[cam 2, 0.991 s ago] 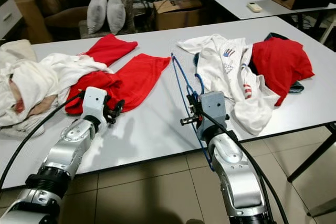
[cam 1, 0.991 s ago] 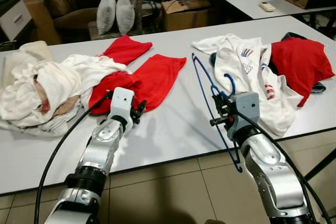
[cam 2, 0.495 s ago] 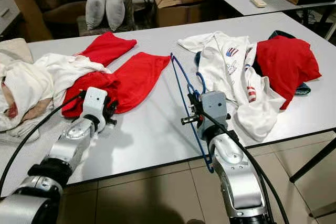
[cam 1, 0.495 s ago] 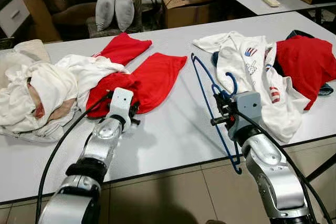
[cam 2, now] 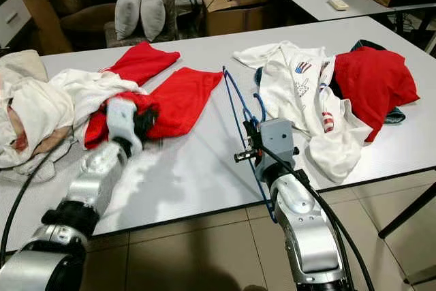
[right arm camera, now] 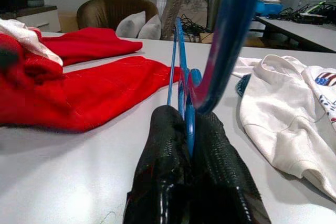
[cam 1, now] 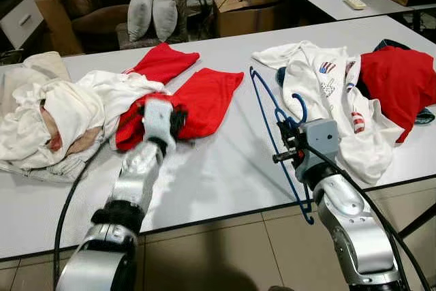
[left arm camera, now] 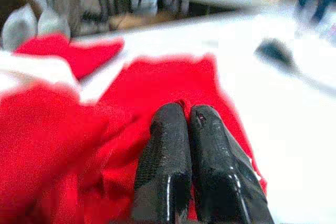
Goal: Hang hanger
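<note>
Since a second ago your left gripper (cam 1: 178, 122) has risen a little over the red shirt (cam 1: 204, 99); the motion blur says it is moving fast. Its fingers (left arm camera: 173, 150) are pressed together with a bit of red fabric between them, tips just over the rest.

Your right gripper (cam 1: 285, 142) has not shifted: it is clamped on the blue wire hanger (cam 1: 272, 110), just below the hook, above the white table (cam 1: 218, 168). The frame stands on edge, far end towards the shirt and near corner hanging past the table edge.

Expect the hanger to be light, thin and springy, and likely to pivot in a pinch; the neck is the sound place to hold. The shirt is limp and will bunch, so take it at the collar or shoulder.
</note>
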